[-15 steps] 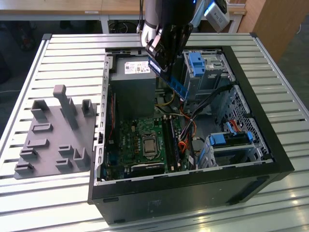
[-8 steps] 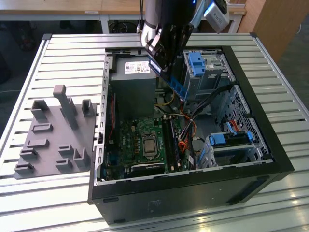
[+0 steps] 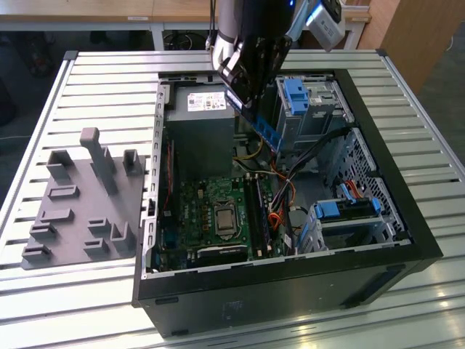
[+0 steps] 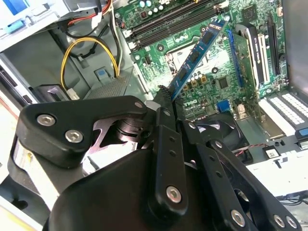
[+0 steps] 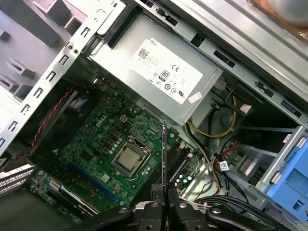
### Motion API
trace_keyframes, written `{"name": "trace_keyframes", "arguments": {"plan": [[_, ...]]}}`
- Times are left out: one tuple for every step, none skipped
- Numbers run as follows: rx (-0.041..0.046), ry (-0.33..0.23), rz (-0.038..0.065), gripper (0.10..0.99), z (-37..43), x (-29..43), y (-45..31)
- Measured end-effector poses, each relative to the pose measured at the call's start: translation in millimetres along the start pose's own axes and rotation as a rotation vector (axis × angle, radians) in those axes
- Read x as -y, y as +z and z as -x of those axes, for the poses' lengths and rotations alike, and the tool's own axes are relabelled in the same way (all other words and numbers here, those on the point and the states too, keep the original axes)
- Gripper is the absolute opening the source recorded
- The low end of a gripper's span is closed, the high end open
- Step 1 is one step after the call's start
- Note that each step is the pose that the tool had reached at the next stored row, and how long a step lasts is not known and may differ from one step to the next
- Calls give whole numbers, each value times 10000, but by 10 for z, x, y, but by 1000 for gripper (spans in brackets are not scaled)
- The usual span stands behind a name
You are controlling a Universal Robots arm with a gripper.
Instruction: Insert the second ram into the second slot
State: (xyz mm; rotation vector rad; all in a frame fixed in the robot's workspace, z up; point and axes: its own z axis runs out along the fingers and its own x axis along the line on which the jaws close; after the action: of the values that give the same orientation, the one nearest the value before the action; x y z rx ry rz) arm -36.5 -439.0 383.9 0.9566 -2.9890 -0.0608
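The claw (image 3: 245,102) is clenched tight on one end of the second ram (image 3: 267,135), the thin blue stick. The stick hangs tilted in the air over the open computer case (image 3: 290,298). It is above the green board (image 3: 211,211) and does not touch it. In the second wrist view, the stick (image 4: 197,53) points toward the long black slots (image 4: 168,21). A big grey box (image 3: 200,123) sits close on one side. Black wires (image 3: 320,149) and a metal cage (image 3: 301,102) sit close on the other. There is open room under the stick.
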Motion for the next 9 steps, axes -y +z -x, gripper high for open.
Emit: {"name": "trace_keyframes", "arguments": {"plan": [[2,47,-1,141,0,0,0],[4,96,-1,141,0,0,0],[5,144,-1,141,0,0,0],[7,193,-2,141,0,0,0],[10,246,-2,141,0,0,0],[11,298,-3,141,0,0,0],[13,353,-3,141,0,0,0],[16,426,-4,141,0,0,0],[18,478,-4,141,0,0,0]]}}
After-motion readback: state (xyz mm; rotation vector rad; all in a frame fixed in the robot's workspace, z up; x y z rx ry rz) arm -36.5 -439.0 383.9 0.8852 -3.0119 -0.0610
